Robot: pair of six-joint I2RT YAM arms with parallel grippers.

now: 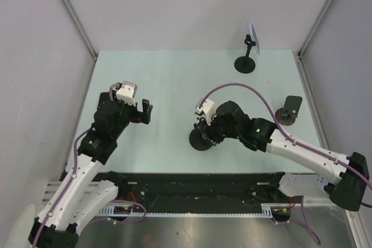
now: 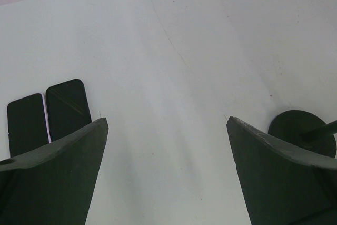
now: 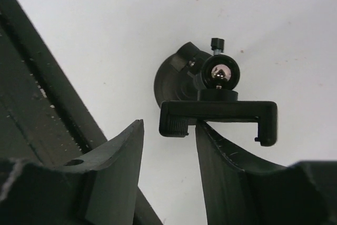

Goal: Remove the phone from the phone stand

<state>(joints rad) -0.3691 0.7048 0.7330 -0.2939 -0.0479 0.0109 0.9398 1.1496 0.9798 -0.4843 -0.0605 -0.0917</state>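
Pale mint-green tabletop (image 1: pixel 174 74) between grey walls (image 1: pixel 174 4) carried three stands and both arms. At the left, the left gripper (image 2: pixel 167 122) hung with its dark fingers (image 2: pixel 63 151) spread wide and nothing between them. Near the table's middle, the right gripper (image 3: pixel 169 124) sat low over a black phone stand with a round base (image 1: pixel 201 140). Its fingers were parted only partway, and the left end of that stand's empty black clamp (image 3: pixel 218 111) showed in the gap just beyond the tips. The right finger overlapped the clamp's lower edge, though contact could not be told. A second black stand (image 1: pixel 246 62) stood at the far edge, well apart from both grippers, holding a thin pale blue phone (image 1: pixel 254 38) upright. A brown-based stand (image 1: pixel 288 114) at the right bore a dark slab too small to identify. Two dark flat phones (image 2: pixel 26 125) (image 2: pixel 67 108) lay side by side on the table just past the left gripper's left finger.
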